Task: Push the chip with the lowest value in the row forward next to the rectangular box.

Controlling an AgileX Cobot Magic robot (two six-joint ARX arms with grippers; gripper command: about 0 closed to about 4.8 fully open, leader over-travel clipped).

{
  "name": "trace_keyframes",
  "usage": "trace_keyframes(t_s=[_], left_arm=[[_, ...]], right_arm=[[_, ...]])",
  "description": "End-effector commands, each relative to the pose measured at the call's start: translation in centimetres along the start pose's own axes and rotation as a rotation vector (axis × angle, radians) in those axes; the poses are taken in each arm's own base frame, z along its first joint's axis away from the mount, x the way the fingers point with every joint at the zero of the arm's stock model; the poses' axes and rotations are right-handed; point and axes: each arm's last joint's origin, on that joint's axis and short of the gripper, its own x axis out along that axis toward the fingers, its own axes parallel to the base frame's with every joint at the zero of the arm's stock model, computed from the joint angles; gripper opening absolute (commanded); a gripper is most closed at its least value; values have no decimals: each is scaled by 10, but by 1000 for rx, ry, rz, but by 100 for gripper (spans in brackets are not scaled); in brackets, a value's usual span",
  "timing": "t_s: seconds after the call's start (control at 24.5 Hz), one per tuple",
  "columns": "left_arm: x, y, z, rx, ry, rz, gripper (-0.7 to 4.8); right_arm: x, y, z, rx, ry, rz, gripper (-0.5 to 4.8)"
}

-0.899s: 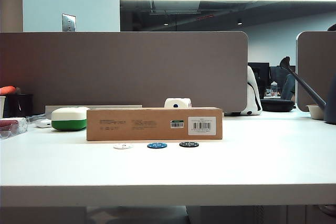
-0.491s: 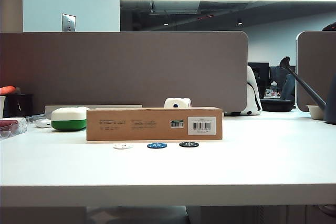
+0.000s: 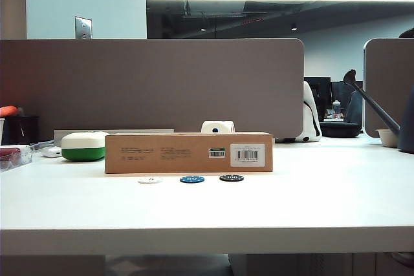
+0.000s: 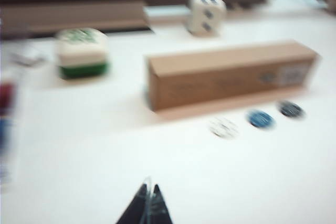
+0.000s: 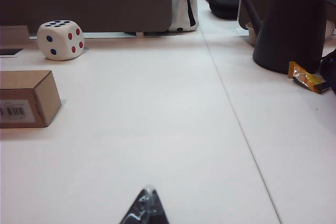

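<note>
Three chips lie in a row just in front of the rectangular box (image 3: pixel 187 153): the white chip (image 3: pixel 150 180), a blue one (image 3: pixel 192 179) and a black one (image 3: pixel 231 178). The blurred left wrist view shows the same white chip (image 4: pixel 224 127), blue chip (image 4: pixel 261 119), black chip (image 4: pixel 291 109) and box (image 4: pixel 231 77). My left gripper (image 4: pixel 148 188) is shut and empty, well short of the white chip. My right gripper (image 5: pixel 148 190) is also shut and empty, over bare table beyond the box's barcode end (image 5: pixel 23 98). Neither arm shows in the exterior view.
A green-and-white case (image 3: pixel 83 146) stands left of the box and a large die (image 3: pixel 217 127) behind it. A black watering can (image 5: pixel 291 24) and a snack wrapper (image 5: pixel 307 78) sit far right. A grey divider panel (image 3: pixel 152 85) closes the back.
The whole exterior picture has shifted a few pixels. Chips and box keep their places relative to each other.
</note>
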Motion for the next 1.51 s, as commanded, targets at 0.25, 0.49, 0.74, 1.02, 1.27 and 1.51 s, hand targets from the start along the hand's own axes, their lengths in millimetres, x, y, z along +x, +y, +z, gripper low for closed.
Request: trace_keyframes(t_s=[0.25,0.49,0.74,1.02,1.27,1.51], left_arm=[[43,-12,49,16,185,-96,-5],[84,-16,54,19,337,-100,-5],[96,-17,41,21,420,-104,-5],[97,-32,50,44,349,-169,-5],[95,-50,54,67,305,-271,-5],[95,-50,52,67,315,-270,-5]], right_arm=[[0,1,0,332,0,48,-9],[0,6,0,482,40,193,-9],[-1,8,3,476,30,268,-9],[-1,8,3,525,39,274,-9],[-1,9,4,545,41,286,-9],[-2,11,9,538,9,342,-9]])
